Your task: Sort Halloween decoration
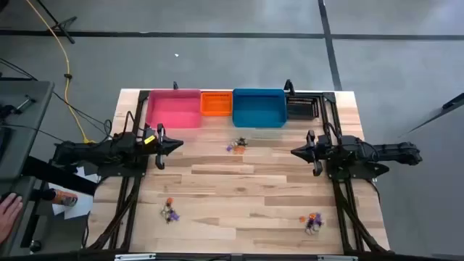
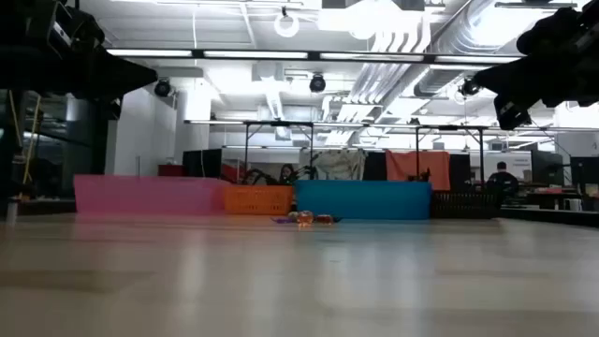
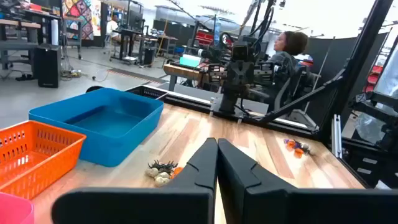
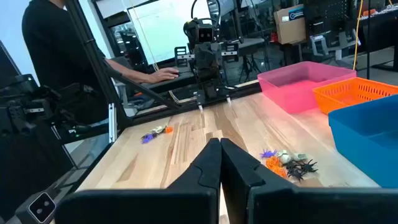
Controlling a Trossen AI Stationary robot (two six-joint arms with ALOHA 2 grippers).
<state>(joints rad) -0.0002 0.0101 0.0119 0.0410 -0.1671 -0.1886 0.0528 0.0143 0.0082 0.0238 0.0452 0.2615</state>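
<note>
The Halloween decoration lies in three small heaps on the wooden table: one in front of the bins (image 1: 236, 145) (image 3: 163, 170) (image 4: 287, 163), one near the front left (image 1: 170, 212) (image 4: 155, 133), one near the front right (image 1: 312, 220) (image 3: 296, 147). Each heap holds tiny purple, orange, black and pale pieces resting on the tabletop. My left gripper (image 1: 180, 145) (image 3: 217, 144) hovers shut above the table's left side, pointing right. My right gripper (image 1: 293, 151) (image 4: 219, 144) hovers shut above the right side, pointing left. Neither holds anything.
Along the far edge stand a pink bin (image 1: 174, 109), a small orange bin (image 1: 215, 103), a blue bin (image 1: 259, 107) and a black bin (image 1: 302, 107). A person's hand (image 1: 9, 212) rests at a desk left of the table. Bare wood lies between the heaps.
</note>
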